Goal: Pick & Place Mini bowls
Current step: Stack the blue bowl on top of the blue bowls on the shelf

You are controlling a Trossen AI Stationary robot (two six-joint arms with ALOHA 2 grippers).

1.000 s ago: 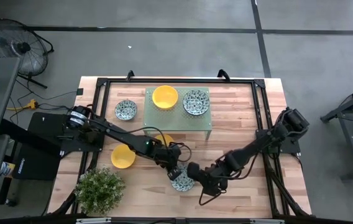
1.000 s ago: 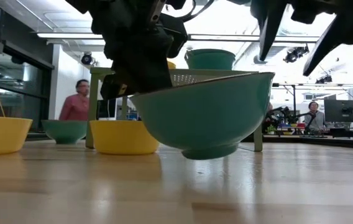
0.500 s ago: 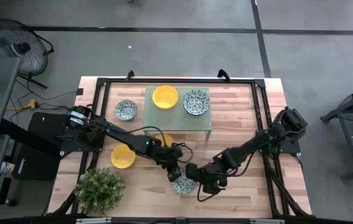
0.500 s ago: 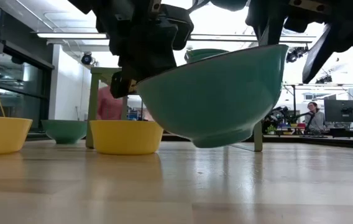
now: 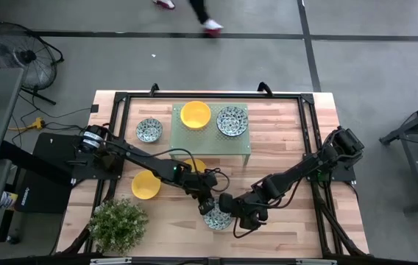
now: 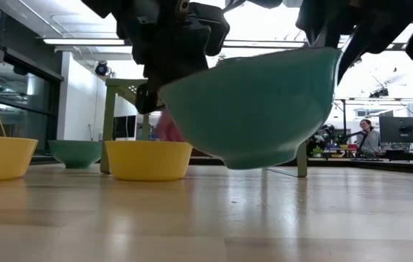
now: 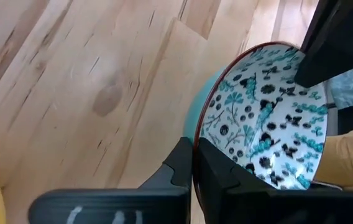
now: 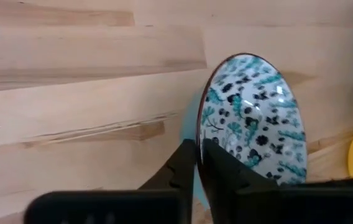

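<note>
A mini bowl, white with a blue-green pattern inside and teal outside [image 5: 217, 218], hangs near the table's front edge, held by both grippers. My left gripper [image 5: 207, 207] is shut on its left rim. My right gripper [image 5: 231, 214] is shut on its right rim. In the low view the bowl [image 6: 254, 109] is tilted, its right rim higher. A yellow mini bowl [image 5: 195, 114] and a patterned one [image 5: 232, 121] sit on the pale green stand [image 5: 210, 138]. Another patterned bowl [image 5: 149, 130] and two yellow ones [image 5: 146, 185] [image 5: 193, 164] rest on the table. My left gripper pinches the bowl's rim [image 7: 196, 138], one finger inside the bowl and one outside. The fingers come down slanting from the table's left. The bowl is off the table and tilted. My right gripper pinches the opposite rim [image 8: 199, 134], one finger inside the bowl and one outside. It comes slanting from the table's right. In the low view this rim [image 6: 334, 52] is the higher side.
A leafy potted plant [image 5: 118, 224] stands at the front left corner, close to my left arm. The stand's legs [image 6: 109, 124] rise behind the bowls. A person's legs [image 5: 202, 16] pass on the floor beyond the table's far edge.
My right gripper has shut on the patterned bowl's right rim. The bowl, held all along by my left gripper, has risen a little and tilted, its right rim now higher.
</note>
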